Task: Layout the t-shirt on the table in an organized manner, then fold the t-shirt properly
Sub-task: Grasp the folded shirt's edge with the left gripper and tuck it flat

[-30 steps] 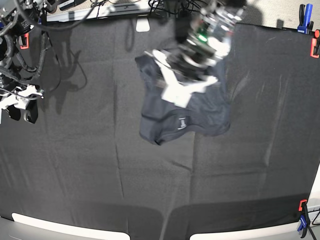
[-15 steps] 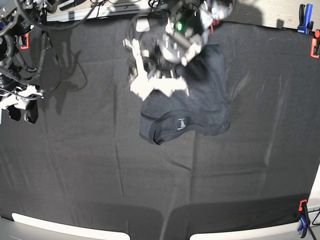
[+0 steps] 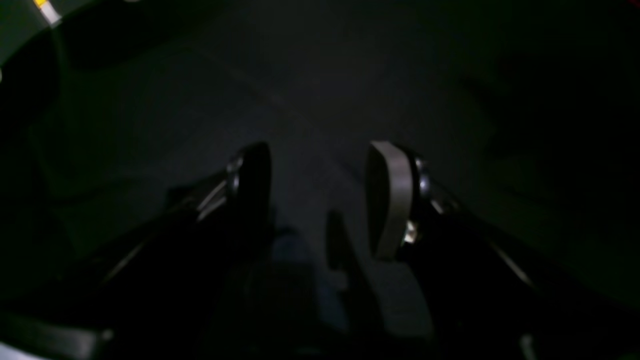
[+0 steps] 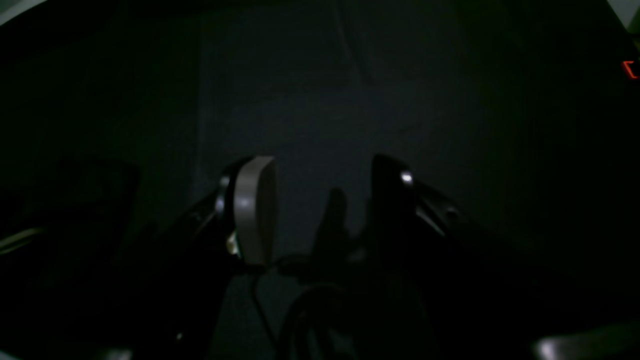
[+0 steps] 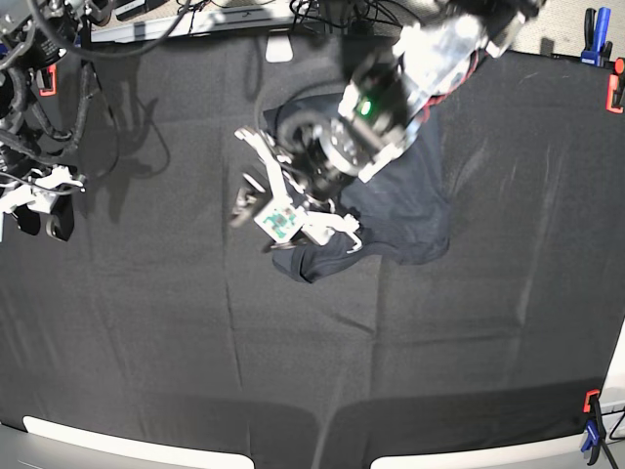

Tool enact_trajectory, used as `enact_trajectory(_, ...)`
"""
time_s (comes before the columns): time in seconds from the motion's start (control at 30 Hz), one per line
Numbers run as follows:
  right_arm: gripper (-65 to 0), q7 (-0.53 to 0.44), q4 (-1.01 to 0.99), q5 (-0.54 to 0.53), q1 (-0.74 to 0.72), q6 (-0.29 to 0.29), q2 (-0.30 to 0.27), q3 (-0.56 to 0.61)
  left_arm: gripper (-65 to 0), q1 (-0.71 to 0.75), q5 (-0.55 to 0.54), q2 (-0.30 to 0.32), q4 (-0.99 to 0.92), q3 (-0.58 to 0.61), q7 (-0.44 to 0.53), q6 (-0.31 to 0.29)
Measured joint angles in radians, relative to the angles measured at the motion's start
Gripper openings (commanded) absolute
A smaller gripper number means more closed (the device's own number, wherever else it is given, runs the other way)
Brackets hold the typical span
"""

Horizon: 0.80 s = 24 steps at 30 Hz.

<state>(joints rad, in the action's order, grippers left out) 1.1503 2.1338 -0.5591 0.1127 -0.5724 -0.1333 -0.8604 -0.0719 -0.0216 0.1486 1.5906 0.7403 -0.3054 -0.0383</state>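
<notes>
One t-shirt (image 5: 410, 210), dark navy, thin and smooth, bunched in soft folds on the table (image 5: 146, 322); it lies beneath and just to the base view's right of the left gripper (image 5: 256, 200). Table cover: matte black cloth, creased in long lines, pale edge at the near side.

Two arms. Left gripper hangs over the shirt's edge nearest the base view's left, jaws spread, nothing between them. Wrist view shows one grey oval pad (image 3: 387, 200) and one dark finger, gap clear, dim fabric below.

Right gripper (image 5: 44, 223) sits well apart from the shirt, jaws parted and empty.

Clamps: three orange-and-blue visible, at the table's corners (image 5: 591, 425).
</notes>
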Motion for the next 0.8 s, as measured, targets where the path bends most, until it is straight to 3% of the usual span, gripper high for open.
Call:
enact_trajectory(0.17, -35.5, 0.0, 0.0, 0.0, 0.0, 0.0, 0.0, 0.0, -36.4, -0.053, 0.018, -0.029, -0.21, 0.0, 0.085, 0.019)
enact_trajectory(0.33, -35.5, 0.0, 0.0, 0.0, 0.0, 0.0, 0.0, 0.0, -36.4, -0.068, -0.015, -0.029, -0.245, -0.002, 0.178, 0.038)
enact_trajectory(0.47, -35.5, 0.0, 0.0, 0.001, 0.0, 0.0, 0.0, 0.0, -36.4, -0.095, -0.133, -0.038, -0.245, -0.016, 0.179, 0.038)
enact_trajectory(0.8, -35.5, 0.0, 0.0, 0.001, 0.0, 0.0, 0.0, 0.0, -36.4, -0.092, -0.209, -0.038, -0.245, -0.143, 0.117, 0.039)
